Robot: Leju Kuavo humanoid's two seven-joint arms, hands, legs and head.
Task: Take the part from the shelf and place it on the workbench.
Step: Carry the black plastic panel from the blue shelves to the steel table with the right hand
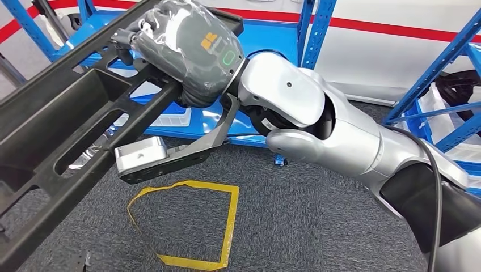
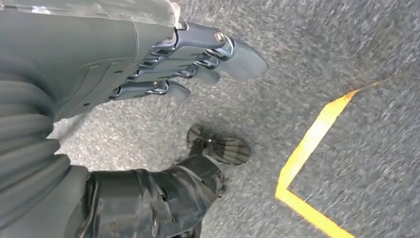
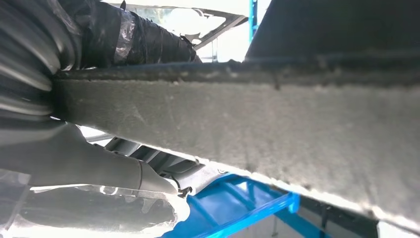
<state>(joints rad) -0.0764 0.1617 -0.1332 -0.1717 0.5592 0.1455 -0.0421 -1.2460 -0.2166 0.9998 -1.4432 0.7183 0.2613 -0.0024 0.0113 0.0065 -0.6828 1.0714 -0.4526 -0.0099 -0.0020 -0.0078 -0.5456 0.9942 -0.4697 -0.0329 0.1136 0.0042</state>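
The part (image 1: 74, 119) is a long black plastic frame with long slots cut in it. It is up in the air, over the floor, and it runs from the low left of the head view up to the top middle. The right hand (image 1: 187, 51) holds it near its upper end. The hand is grey and wrapped in clear film, and its fingers (image 1: 127, 39) curl around one bar of the part. In the right wrist view the part (image 3: 247, 129) is a wide rough grey-black bar, very close, with the thumb (image 3: 84, 166) above it.

The right arm (image 1: 317, 124) is shiny silver and reaches in from the low right. A black bracket with a small silver box (image 1: 142, 156) hangs under the wrist.

The left hand (image 2: 193, 64) hangs down over the floor. It holds nothing. Its fingers (image 2: 242, 59) are nearly straight and lie close side by side.

The floor (image 1: 295, 226) is dark grey carpet. Yellow tape (image 1: 230, 221) makes a square shape on it, just under the part. The tape (image 2: 312, 144) also shows in the left wrist view as a yellow corner.

Behind the part stands a blue metal shelf (image 1: 309, 28). A white bin (image 1: 170, 116) sits low in it. More blue bars (image 1: 437, 73) stand at the right. The wall (image 1: 385, 51) behind is white with a red stripe (image 1: 363, 24).
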